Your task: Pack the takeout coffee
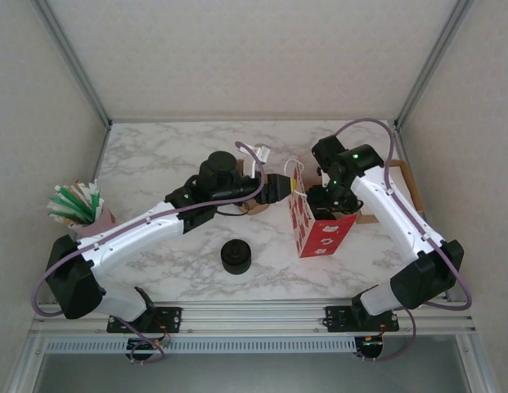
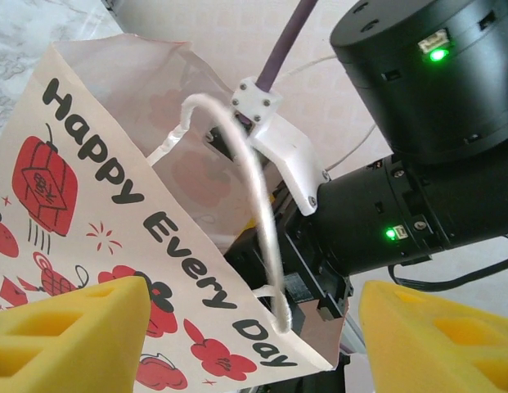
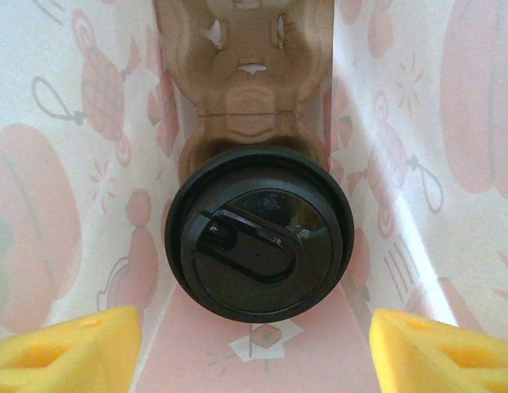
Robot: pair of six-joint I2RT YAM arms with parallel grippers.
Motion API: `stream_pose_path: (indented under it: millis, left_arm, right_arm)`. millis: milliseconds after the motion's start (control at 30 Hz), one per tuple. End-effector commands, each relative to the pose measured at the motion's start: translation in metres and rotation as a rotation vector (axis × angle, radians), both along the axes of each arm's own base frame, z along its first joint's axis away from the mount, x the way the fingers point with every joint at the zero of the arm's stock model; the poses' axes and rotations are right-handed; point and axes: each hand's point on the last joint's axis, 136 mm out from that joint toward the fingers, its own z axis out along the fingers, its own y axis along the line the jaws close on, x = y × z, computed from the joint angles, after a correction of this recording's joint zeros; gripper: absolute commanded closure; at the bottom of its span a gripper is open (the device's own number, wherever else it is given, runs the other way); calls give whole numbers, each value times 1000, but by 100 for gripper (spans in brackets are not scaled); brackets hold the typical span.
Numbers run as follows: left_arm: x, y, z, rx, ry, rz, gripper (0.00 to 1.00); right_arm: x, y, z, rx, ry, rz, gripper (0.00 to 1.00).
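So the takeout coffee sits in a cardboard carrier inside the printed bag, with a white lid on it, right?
Not quite. The lid is black, not white, as the right wrist view shows. The rest holds: the takeout coffee sits in the cardboard carrier inside the printed bag.

- Bag [image 1: 319, 225]: stands on the worktop [image 1: 172, 164], right of centre.
- Takeout coffee [image 3: 259, 233]: inside the bag, at the near end of a cup carrier [image 3: 249, 90].
- Lid stack [image 1: 236, 256]: on the worktop, left of the bag and nearer the arm bases.
- Straw holder [image 1: 78, 205]: at the far left edge.
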Motion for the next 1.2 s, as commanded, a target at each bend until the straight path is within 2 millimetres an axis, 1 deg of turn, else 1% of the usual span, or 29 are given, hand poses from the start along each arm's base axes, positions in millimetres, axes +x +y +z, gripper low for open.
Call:
stream_pose_path:
  millis: [0,300,533,767,933,1167]
  left_arm:
    - [-1,-4,17,-22,-38,-4,32]
    - [-1,-3,18,-23,-42,0,32]
    - [-2,0,25,-32,-56,6,32]
    - [-4,2,35,-44,-79,5,32]
    - [-6,5,41,-48,-99,7,32]
    - [-12,13,58,-69,-155,12,31]
  right_arm:
    - [-5,-5,17,-6,-43,-6,29]
    - [-7,-6,27,-13,-81,-3,31]
    - [-10,-6,44,4,-145,1,32]
    - [-11,-4,59,29,-198,10,33]
    - [-10,-2,71,57,-244,13,36]
    - [-10,0,93,103,-323,15,39]
